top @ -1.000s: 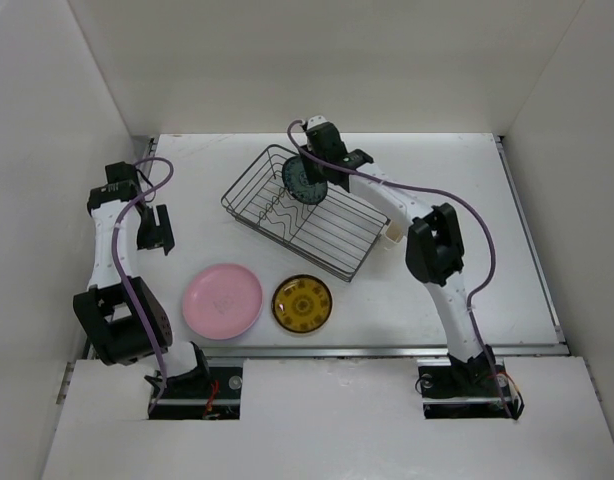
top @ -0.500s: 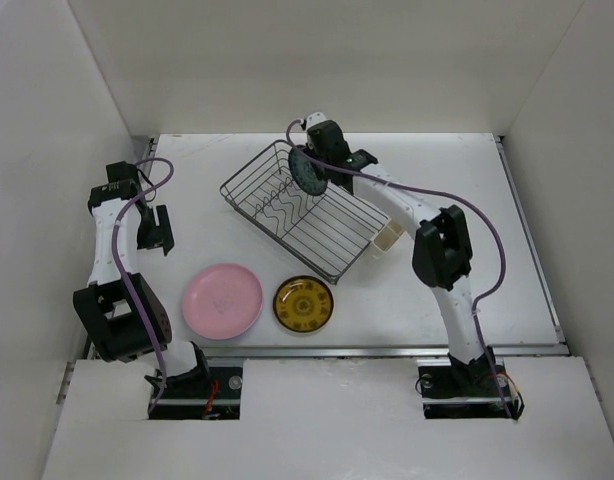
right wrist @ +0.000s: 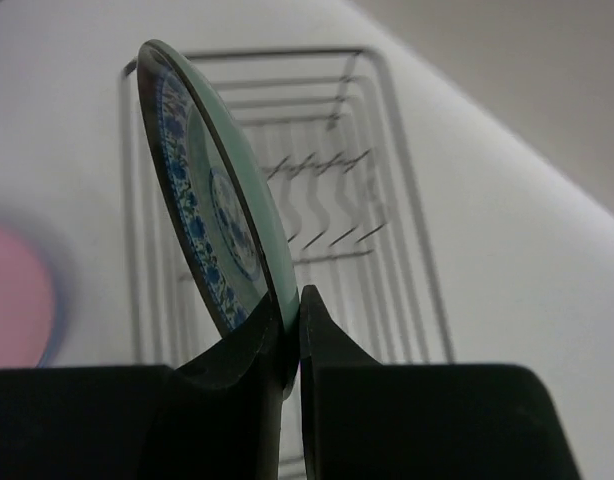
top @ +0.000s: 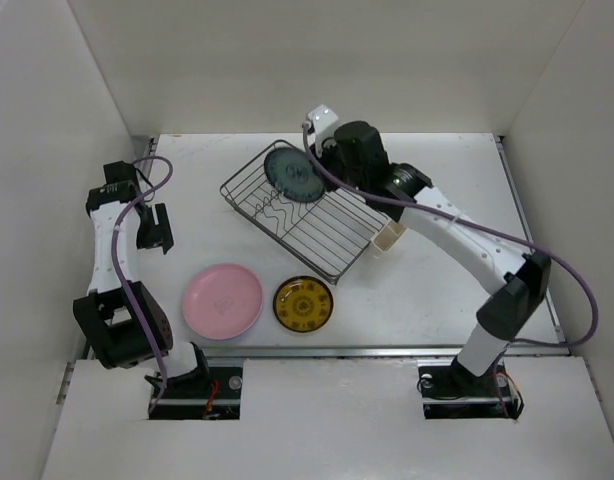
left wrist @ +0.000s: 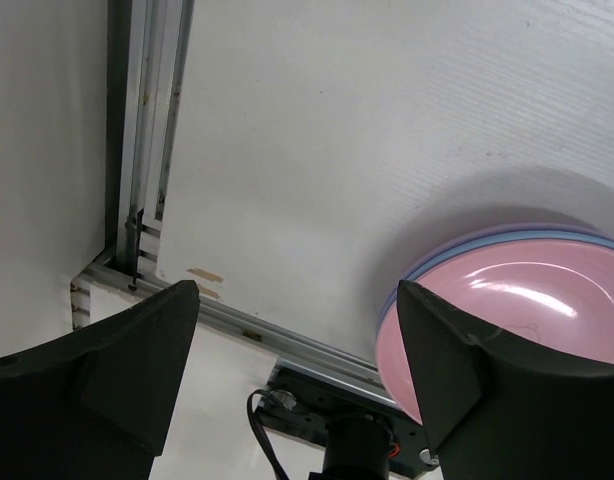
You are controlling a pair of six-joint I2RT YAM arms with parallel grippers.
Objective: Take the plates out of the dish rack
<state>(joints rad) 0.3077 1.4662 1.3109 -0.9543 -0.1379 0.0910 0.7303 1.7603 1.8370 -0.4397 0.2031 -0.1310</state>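
Pinching the dark teal plate (right wrist: 219, 215) by its lower rim, the right end effector (right wrist: 292, 330) has both fingers pressed against the plate's edge. Plate is on edge and tilted, blue pattern facing the camera's left in the right wrist view. From the top view it sits over the far corner of the dish rack (top: 332, 274), and contact with the wires cannot be told. No other plates in the rack; the cream cup (top: 388, 237) is at its right end.

Left end effector (left wrist: 297, 300) is spread wide, nothing between its fingers, hanging over the left side of the bench (top: 487, 200), near the wall.

Pink plate (top: 222, 300) lies flat on the near part of the bench. The left wrist view shows it on top of a blue and a lavender plate. Mustard-yellow plate (top: 302, 304) is flat just beside that stack, on its right, close to the rack's near edge.
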